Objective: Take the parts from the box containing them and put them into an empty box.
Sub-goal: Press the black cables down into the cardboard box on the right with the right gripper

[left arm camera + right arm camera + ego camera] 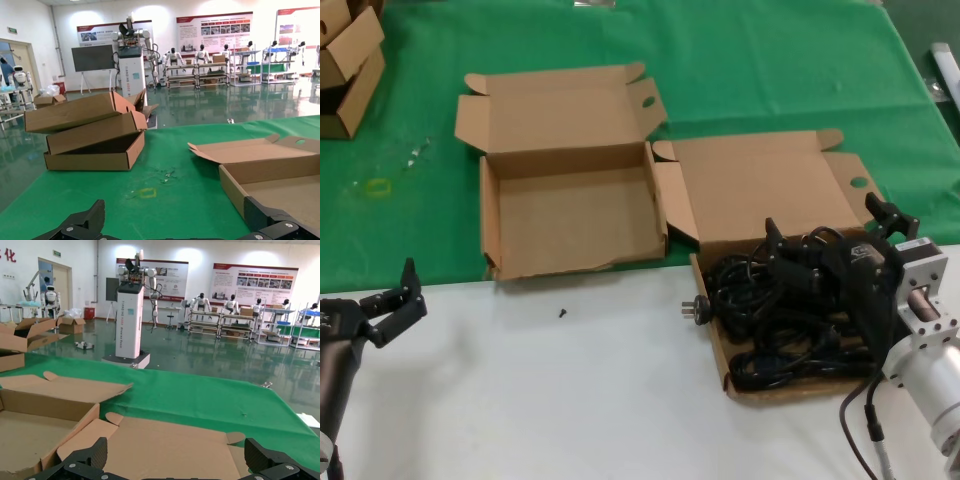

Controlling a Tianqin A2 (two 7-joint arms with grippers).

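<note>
1. Since its two dark fingers stand wide apart with nothing between them, the right gripper [830, 245] is spread and empty, hanging right above the cords at about 4 o'clock in the head view.
2. The parts [785, 320], a loose tangle of black power cords, lie directly beneath it; one plug pokes out at the 9 o'clock side of the heap.
3. They fill the box containing them [715, 335], lid flap thrown back toward 12 o'clock.
4. The empty box [570, 215] sits beside it toward 10 o'clock, its ragged front wall facing the robot.
5. The coming grasp looks like a downward tilt of the gripper, then a descent: the right arm is far nearer, and the heap shows no clear long axis.
6. The left gripper [395, 300] waits at 8 o'clock, open and holding nothing.
7. No writing shows on either box; the hall posters in the wrist views are too small to read.
</note>
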